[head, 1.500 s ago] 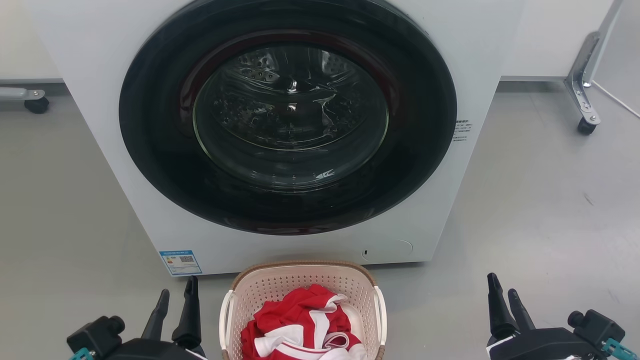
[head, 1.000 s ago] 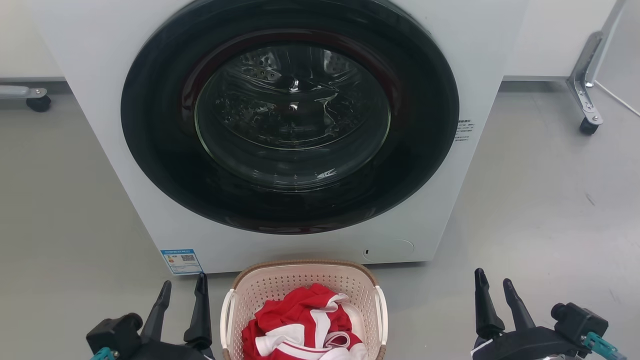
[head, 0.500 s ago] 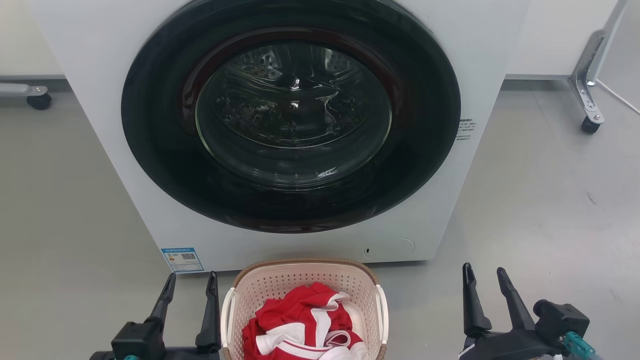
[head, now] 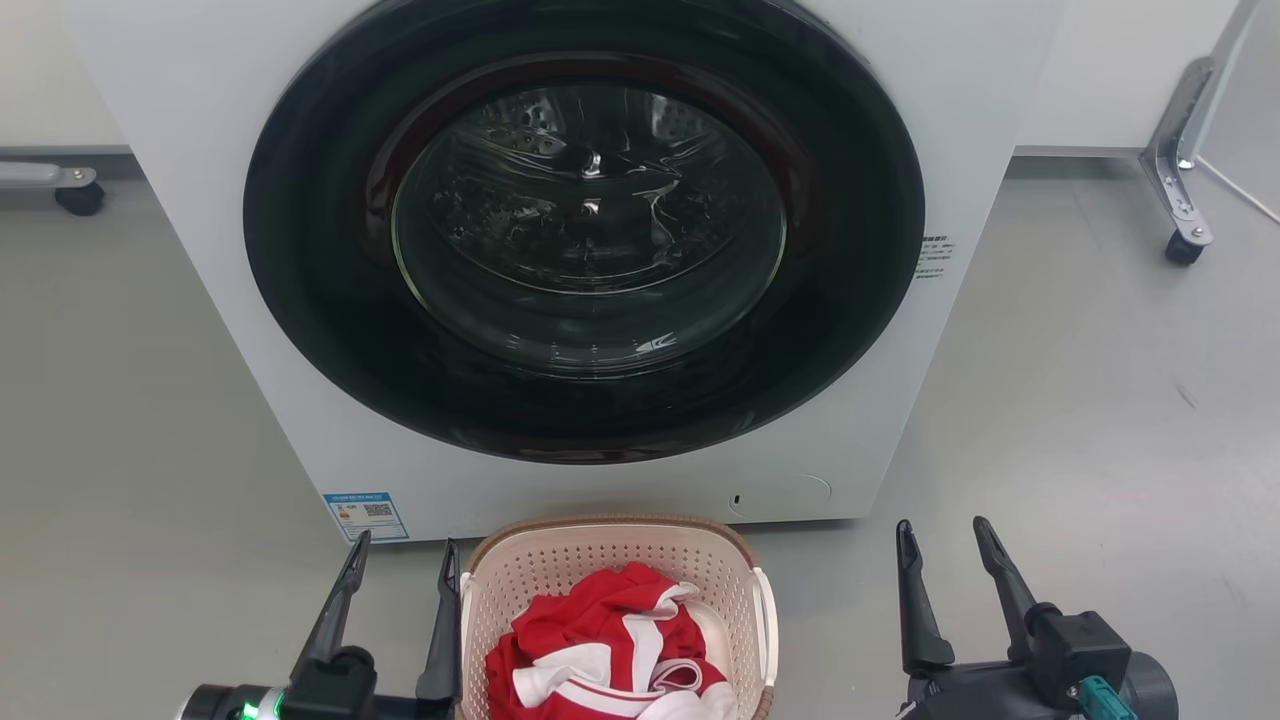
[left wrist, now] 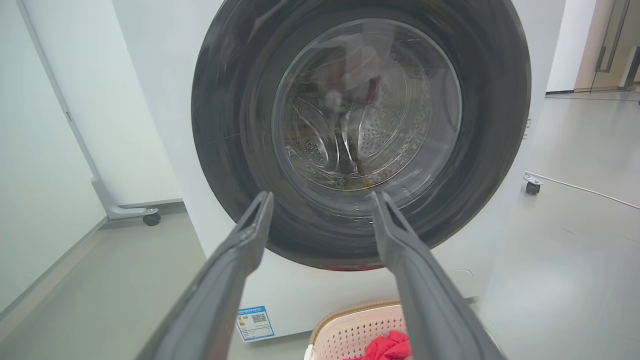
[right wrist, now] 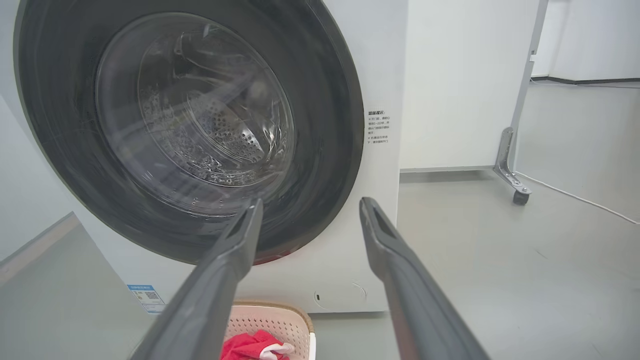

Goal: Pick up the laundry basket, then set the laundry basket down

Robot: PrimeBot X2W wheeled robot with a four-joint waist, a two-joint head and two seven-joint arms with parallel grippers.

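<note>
The laundry basket (head: 560, 570), cream and perforated with a brown rim and white side handles, stands on the floor just in front of the washing machine, holding red and white cloth (head: 600, 640). My left gripper (head: 405, 555) is open, its inner finger close beside the basket's left handle; I cannot tell if they touch. My right gripper (head: 942, 535) is open and stands well off to the basket's right. The basket rim (left wrist: 345, 312) shows low in the left wrist view between that gripper's (left wrist: 321, 200) fingers, and at the bottom of the right wrist view, the basket (right wrist: 270, 322) shows between that gripper's fingers, next to the left one.
The white washing machine (head: 200, 250) with its shut round dark door (head: 585, 230) rises right behind the basket. Wheeled white frames stand at the far left (head: 70, 190) and far right (head: 1180, 210). Grey floor spreads on both sides.
Both grippers have moved inward toward the basket and forward; the left one has come up beside the left handle. The basket has stayed in place.
</note>
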